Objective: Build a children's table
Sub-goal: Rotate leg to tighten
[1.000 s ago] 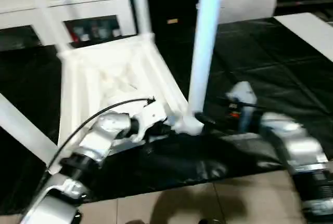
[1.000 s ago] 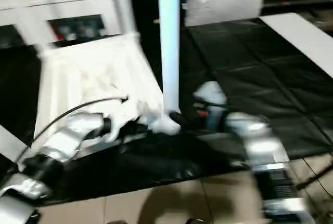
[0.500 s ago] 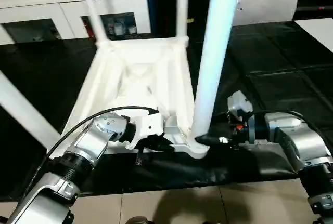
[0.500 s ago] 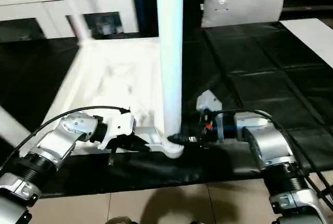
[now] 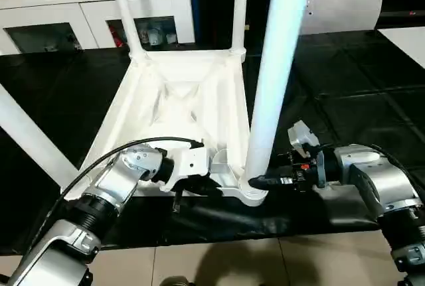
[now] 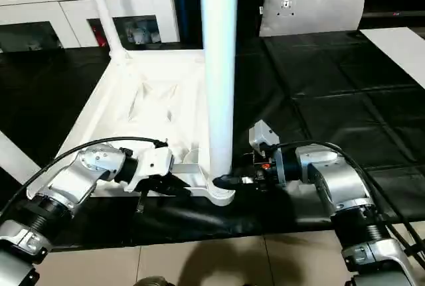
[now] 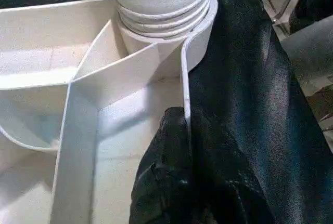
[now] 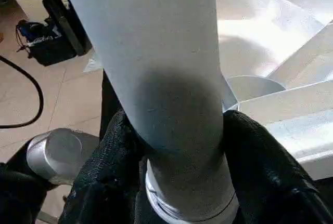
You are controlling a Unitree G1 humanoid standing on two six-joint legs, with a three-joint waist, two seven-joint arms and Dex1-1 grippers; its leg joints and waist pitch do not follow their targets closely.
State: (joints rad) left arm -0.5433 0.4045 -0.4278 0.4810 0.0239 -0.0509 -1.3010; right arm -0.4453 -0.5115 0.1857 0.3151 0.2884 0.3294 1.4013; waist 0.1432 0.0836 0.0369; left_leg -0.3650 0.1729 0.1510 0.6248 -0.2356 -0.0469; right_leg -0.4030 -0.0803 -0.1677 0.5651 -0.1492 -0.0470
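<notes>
Four legs stand up from the upturned tabletop (image 5: 179,110), which lies ribbed side up on the black mat (image 5: 345,93). I see the near-right leg (image 5: 275,67) rising straight through the middle of my head view, hiding part of the mat and the grey cushion (image 6: 312,4) behind it. White cabinets (image 5: 86,7) run along the far side, and tan floor tiles (image 5: 219,263) show just in front of the mat.

My left gripper (image 5: 199,186) has its fingers pressed together on the tabletop's thin near rim (image 7: 186,94), right beside the corner socket (image 7: 166,31). My right gripper (image 6: 229,181) has its fingers (image 8: 260,156) on either side of the near-right leg's base, both touching the tube just above the threaded collar (image 8: 192,203).
</notes>
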